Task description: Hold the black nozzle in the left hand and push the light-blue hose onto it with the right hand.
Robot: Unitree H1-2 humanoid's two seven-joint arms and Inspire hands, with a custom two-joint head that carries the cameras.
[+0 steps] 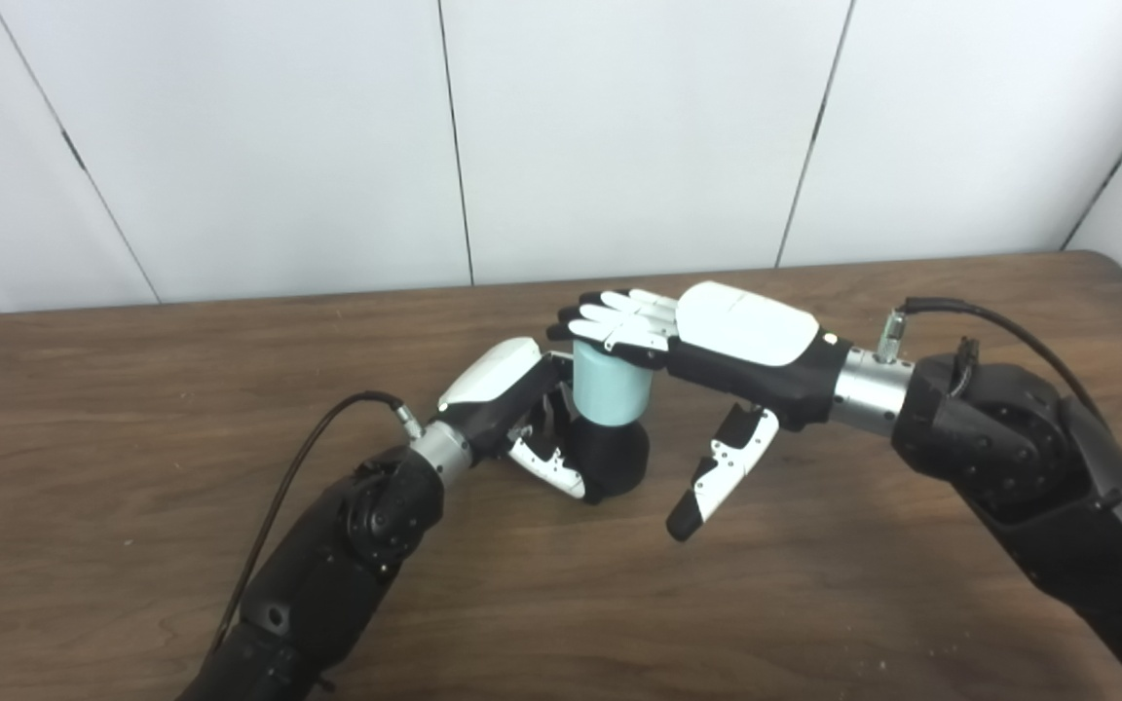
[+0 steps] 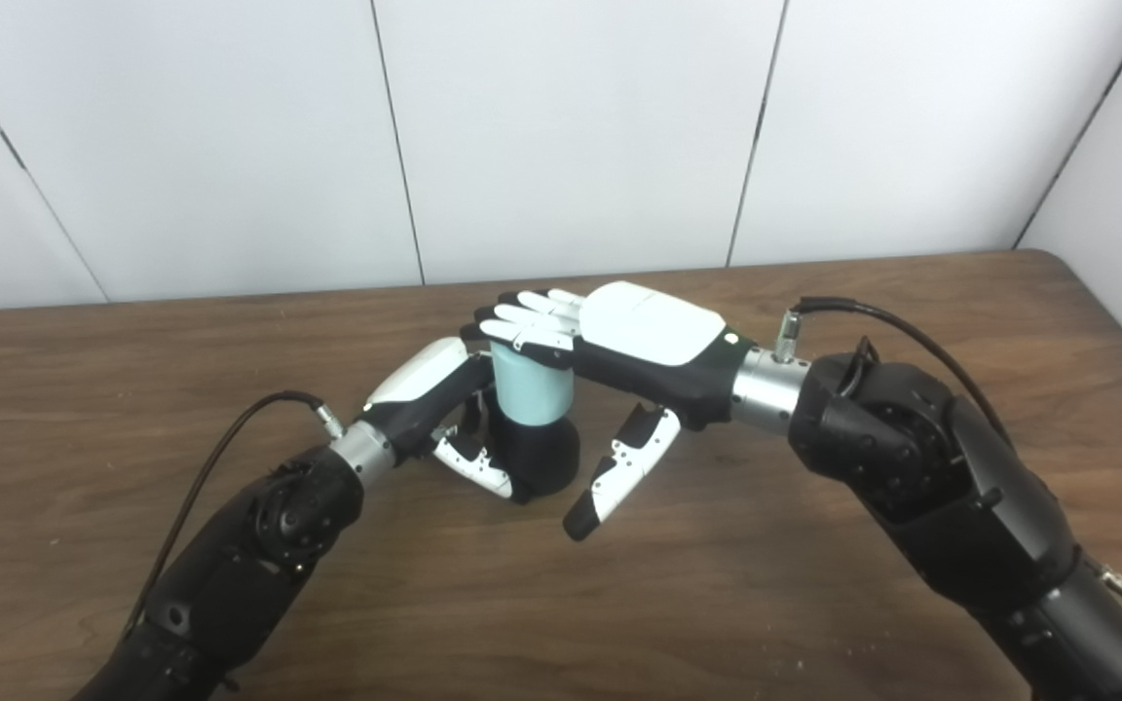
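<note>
The black nozzle (image 1: 613,458) stands on the table, wrapped by my left hand (image 1: 522,414), whose fingers curl round its base. The light-blue hose piece (image 1: 608,385) sits upright on top of the nozzle. My right hand (image 1: 717,341) lies flat over the hose, its fingers (image 1: 619,316) stretched across the hose's top and its thumb (image 1: 722,472) pointing down, apart from the hose. The same scene shows in the right eye view, with the hose (image 2: 532,387) on the nozzle (image 2: 540,456).
The brown wooden table (image 1: 132,409) runs to a white panelled wall behind. Its far right corner (image 1: 1121,263) is in view. Black cables (image 1: 308,458) run from both wrists.
</note>
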